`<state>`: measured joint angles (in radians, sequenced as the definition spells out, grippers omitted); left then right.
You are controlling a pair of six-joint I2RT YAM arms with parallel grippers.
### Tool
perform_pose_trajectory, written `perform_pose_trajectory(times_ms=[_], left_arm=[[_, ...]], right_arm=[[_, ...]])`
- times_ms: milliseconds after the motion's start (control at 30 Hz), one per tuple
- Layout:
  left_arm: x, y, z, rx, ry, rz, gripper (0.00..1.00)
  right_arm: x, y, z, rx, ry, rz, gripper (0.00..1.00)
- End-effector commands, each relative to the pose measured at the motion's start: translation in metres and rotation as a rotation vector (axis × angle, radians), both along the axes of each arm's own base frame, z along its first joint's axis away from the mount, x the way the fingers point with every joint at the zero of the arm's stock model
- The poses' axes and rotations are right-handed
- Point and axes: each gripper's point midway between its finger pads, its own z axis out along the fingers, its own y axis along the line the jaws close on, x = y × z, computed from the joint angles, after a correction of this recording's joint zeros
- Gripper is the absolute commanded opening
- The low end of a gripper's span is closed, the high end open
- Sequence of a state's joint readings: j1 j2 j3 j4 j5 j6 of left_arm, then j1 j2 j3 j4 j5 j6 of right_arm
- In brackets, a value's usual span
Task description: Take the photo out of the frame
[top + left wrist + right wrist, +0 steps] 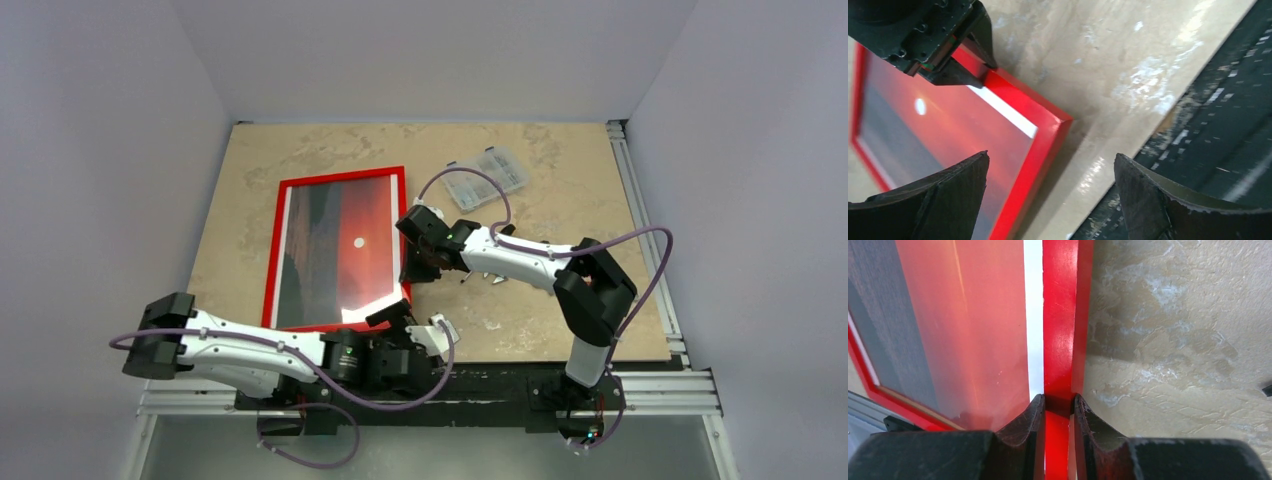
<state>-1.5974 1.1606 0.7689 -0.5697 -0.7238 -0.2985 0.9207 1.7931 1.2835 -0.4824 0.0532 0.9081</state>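
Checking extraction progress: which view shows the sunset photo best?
Top external: the whole rectangular sunset photo is visible. Left wrist shows only one corner area with the sun; right wrist shows two white-edged sides, beside the thin red frame rails.

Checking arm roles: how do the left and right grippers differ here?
The right gripper is shut on the right rail of the frame; the left gripper is open and holds nothing. The right gripper sits partway along that rail; the left gripper is at the frame's near right corner. Both work the same side.
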Motion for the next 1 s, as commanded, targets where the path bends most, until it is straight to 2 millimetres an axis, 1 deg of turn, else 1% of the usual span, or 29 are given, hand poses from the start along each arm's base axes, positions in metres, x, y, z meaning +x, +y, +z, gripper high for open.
perform_pose_trajectory(times_ms=[0, 67, 133, 233, 267, 300, 367, 433, 467, 533, 567, 600, 633, 667, 700, 733, 800, 833, 867, 900, 933, 967], left_arm=[[0.026, 0.001, 0.023, 0.074, -0.257, 0.072, 0.91], [0.027, 0.000, 0.020, 0.128, -0.305, 0.066, 0.91], [0.024, -0.006, 0.018, 0.146, -0.316, 0.037, 0.91], [0.015, -0.016, 0.009, 0.126, -0.251, -0.004, 0.91], [0.013, -0.015, 0.008, 0.123, -0.235, 0.010, 0.91], [0.013, -0.013, 0.010, 0.101, -0.220, 0.042, 0.91], [0.013, -0.005, 0.021, 0.040, -0.195, 0.117, 0.91], [0.010, -0.001, 0.033, -0.054, -0.141, 0.147, 0.91], [0.006, 0.000, 0.038, -0.109, -0.100, 0.142, 0.92], [0.005, 0.004, 0.045, -0.220, -0.008, 0.154, 0.93], [0.005, 0.006, 0.045, -0.274, 0.069, 0.167, 0.93], [0.009, 0.009, 0.049, -0.343, 0.141, 0.188, 0.93], [0.017, 0.014, 0.050, -0.409, 0.207, 0.227, 0.93], [0.021, 0.018, 0.050, -0.467, 0.263, 0.250, 0.94], [0.028, 0.022, 0.054, -0.526, 0.301, 0.288, 0.95], [0.034, 0.027, 0.057, -0.564, 0.338, 0.329, 0.96], [0.047, 0.034, 0.059, -0.605, 0.400, 0.406, 0.96], [0.052, 0.033, 0.059, -0.612, 0.443, 0.426, 0.95], [0.059, 0.032, 0.055, -0.610, 0.490, 0.461, 0.92], [0.065, 0.030, 0.045, -0.582, 0.551, 0.508, 0.88], [0.072, 0.030, 0.044, -0.590, 0.596, 0.541, 0.84], [0.079, 0.026, 0.032, -0.560, 0.654, 0.575, 0.79]], right_arm=[[0.008, 0.020, 0.060, 0.148, -0.064, 0.025, 0.00], [0.009, 0.019, 0.062, 0.151, -0.067, 0.023, 0.00], [0.010, 0.018, 0.064, 0.156, -0.069, 0.018, 0.00], [0.009, 0.020, 0.065, 0.164, -0.064, 0.022, 0.00], [0.008, 0.021, 0.066, 0.169, -0.060, 0.029, 0.00], [0.008, 0.020, 0.066, 0.169, -0.066, 0.035, 0.00], [0.010, 0.018, 0.066, 0.162, -0.085, 0.050, 0.00], [0.010, 0.014, 0.063, 0.148, -0.106, 0.066, 0.00], [0.009, 0.012, 0.062, 0.144, -0.112, 0.075, 0.06], [0.009, 0.005, 0.059, 0.127, -0.134, 0.070, 0.28], [0.009, -0.001, 0.058, 0.118, -0.145, 0.052, 0.36], [0.010, -0.009, 0.057, 0.108, -0.160, 0.023, 0.48], [0.011, -0.020, 0.053, 0.084, -0.174, -0.011, 0.57], [0.010, -0.028, 0.053, 0.076, -0.186, -0.031, 0.66], [0.011, -0.036, 0.054, 0.064, -0.205, -0.055, 0.73], [0.010, -0.047, 0.056, 0.042, -0.217, -0.084, 0.80], [0.011, -0.072, 0.058, -0.028, -0.245, -0.148, 0.92], [0.011, -0.084, 0.057, -0.063, -0.250, -0.179, 0.97], [0.011, -0.094, 0.058, -0.089, -0.257, -0.206, 0.98], [0.009, -0.102, 0.059, -0.104, -0.258, -0.221, 0.99], [0.007, -0.109, 0.060, -0.108, -0.262, -0.232, 0.99], [0.004, -0.115, 0.060, -0.112, -0.262, -0.249, 0.99]])
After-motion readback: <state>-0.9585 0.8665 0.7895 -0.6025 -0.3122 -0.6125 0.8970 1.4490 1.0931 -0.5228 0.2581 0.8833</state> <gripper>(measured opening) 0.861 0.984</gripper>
